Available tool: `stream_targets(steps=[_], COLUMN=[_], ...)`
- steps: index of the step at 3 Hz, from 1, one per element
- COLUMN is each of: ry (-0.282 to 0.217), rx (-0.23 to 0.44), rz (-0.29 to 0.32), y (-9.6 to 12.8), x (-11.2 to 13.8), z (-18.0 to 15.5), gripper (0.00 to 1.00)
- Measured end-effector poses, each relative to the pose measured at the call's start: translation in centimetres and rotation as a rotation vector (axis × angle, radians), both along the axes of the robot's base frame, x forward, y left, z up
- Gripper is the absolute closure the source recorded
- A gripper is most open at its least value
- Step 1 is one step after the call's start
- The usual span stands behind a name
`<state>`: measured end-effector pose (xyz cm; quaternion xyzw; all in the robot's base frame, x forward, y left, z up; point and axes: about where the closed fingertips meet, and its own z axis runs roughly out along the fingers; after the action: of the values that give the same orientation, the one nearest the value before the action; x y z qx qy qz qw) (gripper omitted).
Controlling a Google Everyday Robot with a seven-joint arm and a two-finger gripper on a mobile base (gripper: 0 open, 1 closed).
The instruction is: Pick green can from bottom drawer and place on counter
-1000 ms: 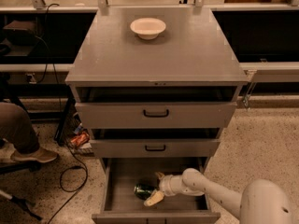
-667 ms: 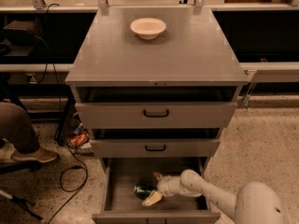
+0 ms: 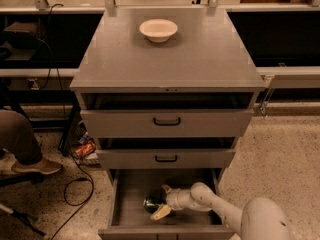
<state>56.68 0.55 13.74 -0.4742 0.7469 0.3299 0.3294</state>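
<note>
The green can [image 3: 152, 203] lies on its side on the floor of the open bottom drawer [image 3: 131, 191], near the middle. My gripper [image 3: 163, 200] reaches into the drawer from the right on a white arm. Its pale fingers are spread, one finger [image 3: 166, 188] behind the can and one [image 3: 161, 213] in front, straddling the can's right end. The counter [image 3: 200, 54] is the grey top of the cabinet, well above.
A white bowl [image 3: 158, 30] sits at the back of the counter. Two upper drawers with black handles [image 3: 166, 121] stand slightly open above the bottom drawer. A person's leg and shoe [image 3: 30, 154] and cables are on the floor at left.
My gripper has moved a little left, deeper into the bottom drawer, so its fingers now straddle the can. The can has not moved.
</note>
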Motion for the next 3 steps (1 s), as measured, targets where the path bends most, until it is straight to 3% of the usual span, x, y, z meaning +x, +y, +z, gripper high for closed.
stream_targets(steps=[1,3], ry=[0.006,0.019], rx=[0.005,0.032], rz=[0.009,0.017], y=[0.4,0.0], x=[-0.2,-1.5], z=[-0.7,-0.3], gripper=[0.16,0.7])
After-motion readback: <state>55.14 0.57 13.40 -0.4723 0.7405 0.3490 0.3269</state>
